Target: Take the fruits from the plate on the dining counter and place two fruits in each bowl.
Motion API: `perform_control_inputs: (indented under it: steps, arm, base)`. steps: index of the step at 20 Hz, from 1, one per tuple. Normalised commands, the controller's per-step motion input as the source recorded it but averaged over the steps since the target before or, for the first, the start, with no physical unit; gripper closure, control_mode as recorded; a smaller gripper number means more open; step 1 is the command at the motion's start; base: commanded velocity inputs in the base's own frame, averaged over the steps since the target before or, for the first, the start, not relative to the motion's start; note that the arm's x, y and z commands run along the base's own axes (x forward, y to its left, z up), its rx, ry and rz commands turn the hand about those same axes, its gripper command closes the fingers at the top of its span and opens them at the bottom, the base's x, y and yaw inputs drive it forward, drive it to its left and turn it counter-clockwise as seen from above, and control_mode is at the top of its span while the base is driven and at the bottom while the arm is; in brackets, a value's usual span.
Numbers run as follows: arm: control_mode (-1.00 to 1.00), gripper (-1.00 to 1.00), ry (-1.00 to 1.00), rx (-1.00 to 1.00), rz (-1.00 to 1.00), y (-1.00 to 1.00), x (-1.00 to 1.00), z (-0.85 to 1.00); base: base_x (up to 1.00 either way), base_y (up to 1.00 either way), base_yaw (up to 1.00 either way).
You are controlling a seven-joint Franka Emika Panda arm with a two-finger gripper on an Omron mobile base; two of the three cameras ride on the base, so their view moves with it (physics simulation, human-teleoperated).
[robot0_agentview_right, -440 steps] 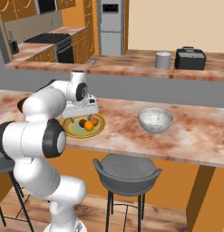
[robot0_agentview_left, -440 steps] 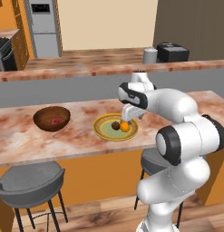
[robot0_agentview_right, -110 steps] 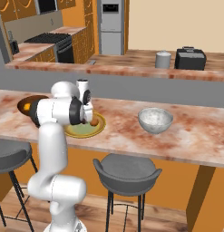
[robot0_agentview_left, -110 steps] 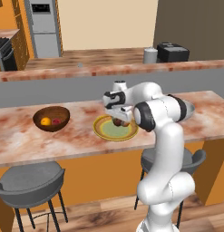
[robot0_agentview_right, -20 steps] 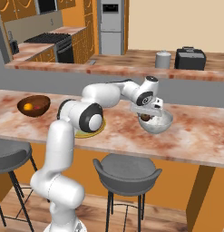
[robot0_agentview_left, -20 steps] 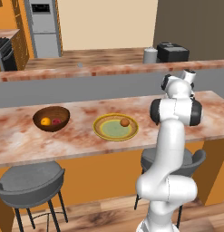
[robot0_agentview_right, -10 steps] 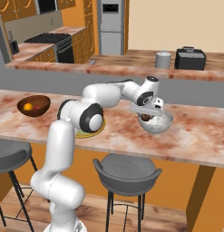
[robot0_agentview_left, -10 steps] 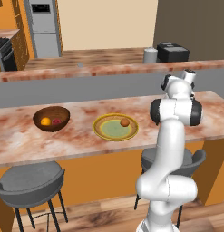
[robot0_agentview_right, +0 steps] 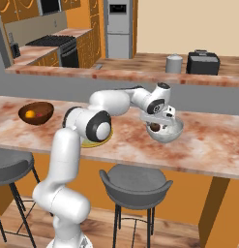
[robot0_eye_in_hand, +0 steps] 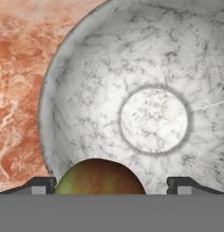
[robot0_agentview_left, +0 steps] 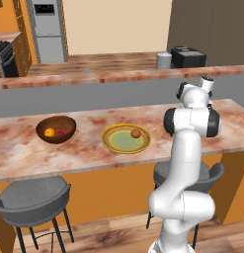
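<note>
Fruit (robot0_eye_in_hand: 99, 176), the dark brown one, was no longer held by the open fingertips (robot0_eye_in_hand: 39, 185) of the gripper (robot0_agentview_right: 156, 127), let go over the grey bowl (robot0_eye_in_hand: 131, 81) directly below. One orange fruit (robot0_agentview_left: 136, 133) waited on the plate (robot0_agentview_left: 113, 145), far off to the hand's side.

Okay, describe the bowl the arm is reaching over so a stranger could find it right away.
On the long pinkish marbled dining counter, look right of the yellow-rimmed plate. The stone bowl sits under the gripper. It is pale grey and speckled, unlike the dark wooden bowl at the far left.
</note>
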Motion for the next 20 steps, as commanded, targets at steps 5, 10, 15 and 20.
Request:
perform_control_inputs:
  steps: [5,10,15,20]
  arm:
    - [-1.0,-1.0,0.02,0.02,0.0,-0.11,0.02,-0.03]
    - [-1.0,-1.0,0.0,0.0,0.0,-0.08,0.04,0.15]
    - [-1.0,-1.0,0.0,0.0,0.0,0.0,0.07,0.26]
    - [-1.0,-1.0,0.0,0.0,0.0,0.0,0.04,0.16]
  base:
    - [0.0,0.0,0.0]
    - [0.0,0.0,0.0]
    - [0.0,0.0,0.0]
    - [0.0,0.0,0.0]
